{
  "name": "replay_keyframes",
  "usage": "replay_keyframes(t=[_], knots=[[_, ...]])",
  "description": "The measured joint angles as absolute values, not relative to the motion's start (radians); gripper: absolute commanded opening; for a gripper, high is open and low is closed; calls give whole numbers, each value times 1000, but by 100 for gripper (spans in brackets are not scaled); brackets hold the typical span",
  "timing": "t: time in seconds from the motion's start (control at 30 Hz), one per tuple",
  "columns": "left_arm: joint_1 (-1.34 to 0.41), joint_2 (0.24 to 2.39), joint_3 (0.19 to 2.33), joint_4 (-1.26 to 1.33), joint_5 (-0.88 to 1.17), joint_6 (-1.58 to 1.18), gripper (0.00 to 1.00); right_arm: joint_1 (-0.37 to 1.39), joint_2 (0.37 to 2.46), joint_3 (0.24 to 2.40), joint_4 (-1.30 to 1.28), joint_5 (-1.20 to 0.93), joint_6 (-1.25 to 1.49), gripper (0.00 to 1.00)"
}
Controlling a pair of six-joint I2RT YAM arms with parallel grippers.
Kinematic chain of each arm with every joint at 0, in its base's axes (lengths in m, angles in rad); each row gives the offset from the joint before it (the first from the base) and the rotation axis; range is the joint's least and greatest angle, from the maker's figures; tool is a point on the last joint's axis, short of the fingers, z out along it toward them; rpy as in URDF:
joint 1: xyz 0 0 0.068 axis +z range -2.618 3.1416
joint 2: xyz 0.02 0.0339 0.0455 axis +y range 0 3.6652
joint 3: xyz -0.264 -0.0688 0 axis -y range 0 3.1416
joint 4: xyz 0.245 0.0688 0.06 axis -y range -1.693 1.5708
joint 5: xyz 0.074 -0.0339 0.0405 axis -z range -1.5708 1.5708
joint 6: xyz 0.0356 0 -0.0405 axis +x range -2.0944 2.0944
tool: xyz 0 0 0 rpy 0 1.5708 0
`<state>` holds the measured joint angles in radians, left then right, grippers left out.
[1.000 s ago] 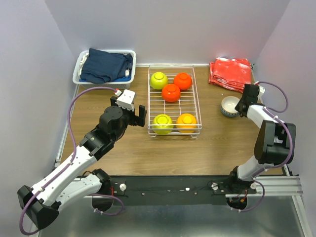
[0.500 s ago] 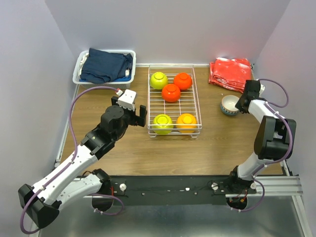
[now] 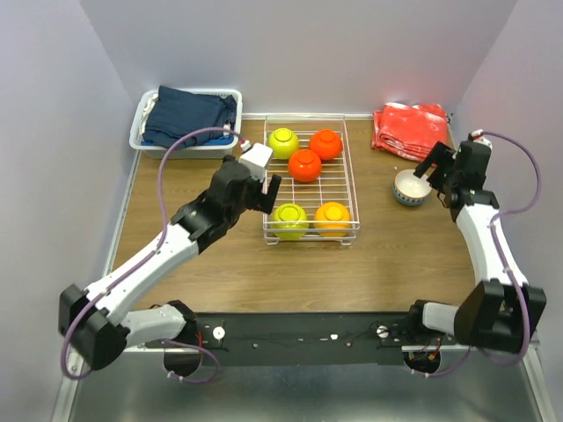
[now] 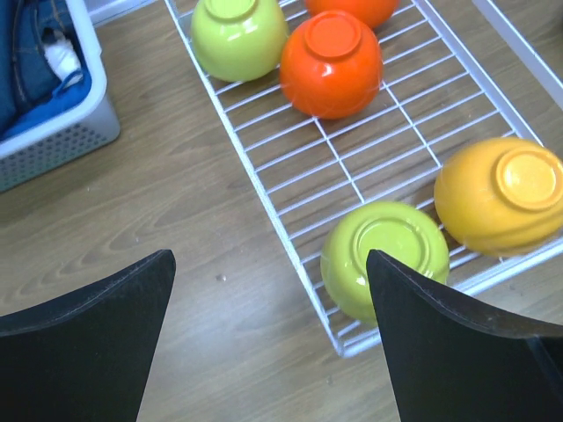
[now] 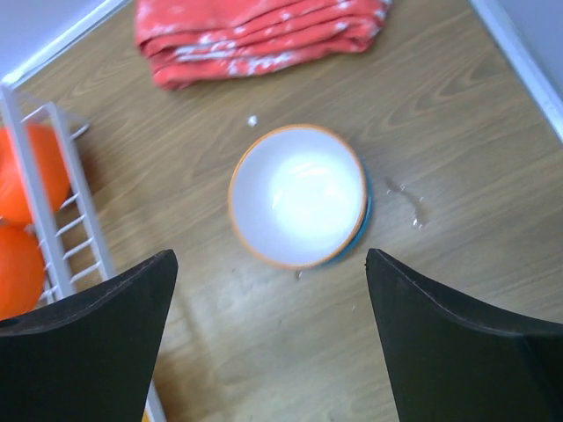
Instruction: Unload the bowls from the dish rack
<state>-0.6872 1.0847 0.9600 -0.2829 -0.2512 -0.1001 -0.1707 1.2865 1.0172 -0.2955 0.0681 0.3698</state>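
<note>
Five bowls are sitting upside down in the dish rack; I'm moving toward the red-orange bowls farther back. My left gripper is hovering wide open and empty over the rack edge, and my right gripper is hanging equally open, holding nothing, above the orange-rimmed bowl with a blue patterned outside on the table. Risk I'm weighing: the glossy dome squirting out of the pinch, or a finger snagging the side wire and dragging the rack.
</note>
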Motion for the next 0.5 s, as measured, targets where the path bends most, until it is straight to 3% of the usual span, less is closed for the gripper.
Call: replay_keyframes(t=[0.27, 0.5], knots=[[-705, 1410, 1258, -361, -280, -3, 99, -129, 1013, 796, -253, -56, 416, 100], [-832, 1715, 1546, -421, -466, 191, 99, -121, 851, 710, -225, -107, 456, 100]])
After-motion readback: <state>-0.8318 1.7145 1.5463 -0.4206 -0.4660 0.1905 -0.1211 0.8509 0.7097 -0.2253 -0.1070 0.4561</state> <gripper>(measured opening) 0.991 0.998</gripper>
